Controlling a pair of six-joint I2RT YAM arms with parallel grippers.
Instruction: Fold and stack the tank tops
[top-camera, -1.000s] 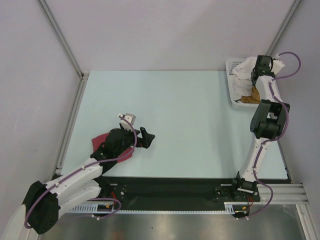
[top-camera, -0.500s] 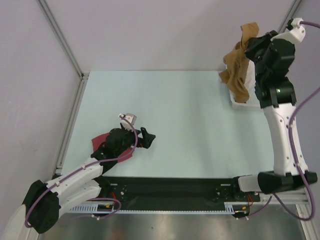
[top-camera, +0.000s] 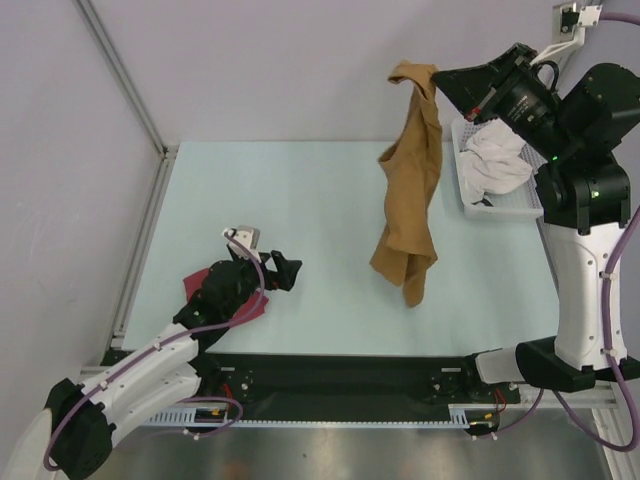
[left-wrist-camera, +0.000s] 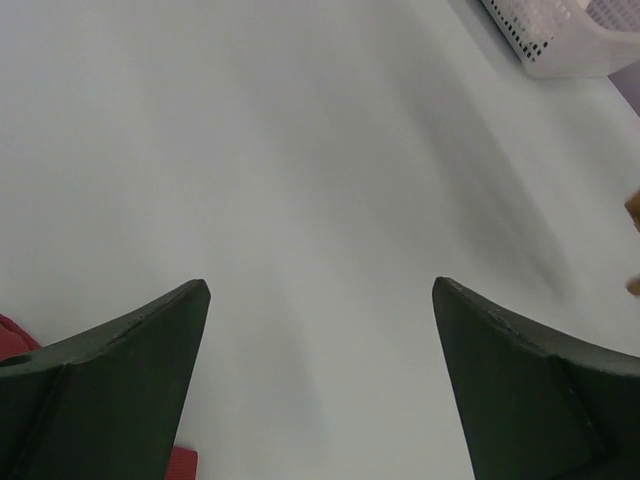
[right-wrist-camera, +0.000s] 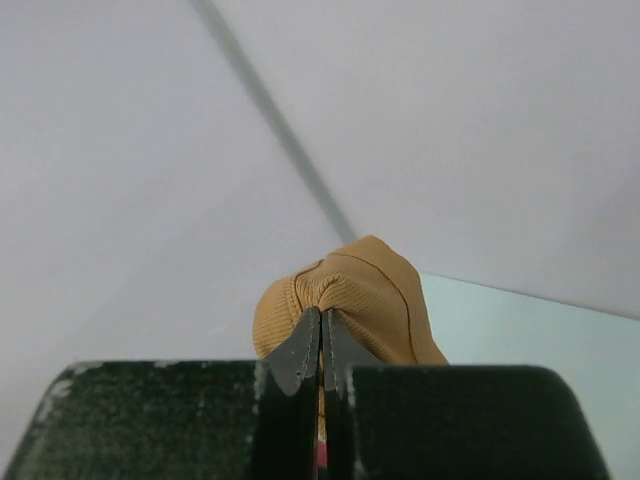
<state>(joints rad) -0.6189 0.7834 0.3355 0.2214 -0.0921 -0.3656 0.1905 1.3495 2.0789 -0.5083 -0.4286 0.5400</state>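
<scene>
My right gripper is shut on the top edge of the tan-brown tank top and holds it high in the air; the cloth hangs down over the table's right half. In the right wrist view the jaws pinch a ribbed tan fold. The dark red tank top lies folded flat at the near left, mostly under my left arm; a sliver shows in the left wrist view. My left gripper is open and empty just right of it, its jaws wide apart.
A white mesh basket holding white cloth stands at the far right edge; its corner shows in the left wrist view. Aluminium frame posts rise at the back corners. A black strip runs along the near edge.
My right arm has lifted the tan-brown tank top out of the basket and swung it left and up, so it now hangs unfurled. My left gripper has shifted slightly left.
</scene>
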